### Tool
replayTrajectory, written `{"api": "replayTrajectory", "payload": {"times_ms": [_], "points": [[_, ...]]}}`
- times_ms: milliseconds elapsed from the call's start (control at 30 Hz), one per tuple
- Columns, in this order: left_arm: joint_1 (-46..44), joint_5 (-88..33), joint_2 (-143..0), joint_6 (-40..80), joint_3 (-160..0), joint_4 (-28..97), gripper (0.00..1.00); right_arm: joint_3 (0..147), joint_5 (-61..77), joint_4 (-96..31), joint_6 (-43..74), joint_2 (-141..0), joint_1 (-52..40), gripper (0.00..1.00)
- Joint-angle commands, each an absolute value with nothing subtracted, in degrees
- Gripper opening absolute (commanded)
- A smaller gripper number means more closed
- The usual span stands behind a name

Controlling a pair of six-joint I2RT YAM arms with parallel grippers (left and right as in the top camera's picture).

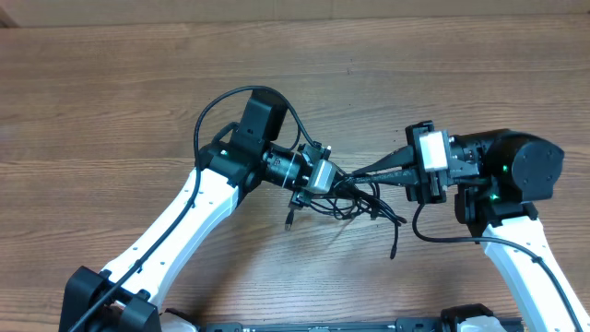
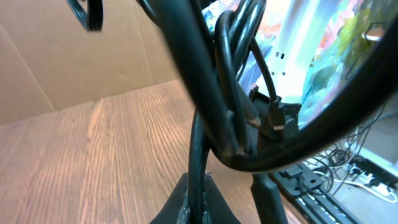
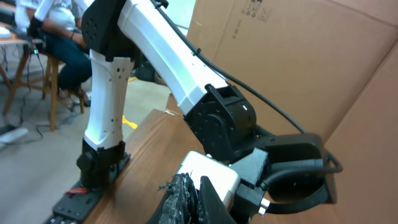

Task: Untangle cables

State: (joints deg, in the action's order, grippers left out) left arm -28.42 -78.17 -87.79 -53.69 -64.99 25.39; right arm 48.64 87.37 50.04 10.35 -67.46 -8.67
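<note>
The cables (image 1: pixel 364 205) form a thin black tangle above the wooden table between my two grippers. Loose strands trail toward the front, and one plug (image 1: pixel 289 221) hangs left of the bunch. My left gripper (image 1: pixel 343 182) reaches in from the left. In the left wrist view my left gripper (image 2: pixel 200 208) is shut on one black cable (image 2: pixel 200 143), which rises into loops close to the lens, with a small plug (image 2: pixel 277 117) hanging there. My right gripper (image 1: pixel 356 172) points left and meets the bunch tip to tip. In its own view my right gripper (image 3: pixel 198 196) is shut, with black cable visible at its fingertips.
The left arm's white link (image 3: pixel 161 56) and silver wrist camera (image 3: pixel 214 177) stand right in front of the right gripper. A thick black robot cable (image 1: pixel 217 106) arcs over the left wrist. Cardboard walls (image 2: pixel 62 56) ring the table (image 1: pixel 111 92).
</note>
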Motion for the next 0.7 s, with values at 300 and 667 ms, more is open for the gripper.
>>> {"api": "replayTrajectory", "payload": {"times_ms": [300, 667], "points": [[-28.9, -77.3, -87.9, -53.1, -65.7, 28.3, 0.05, 48.4, 83.1, 52.2, 8.5, -67.5, -8.6, 0.04], [-28.9, -77.4, -87.9, -53.1, -65.7, 30.2, 0.04, 48.4, 80.6, 49.8, 8.6, -67.5, -2.7, 0.04]]}}
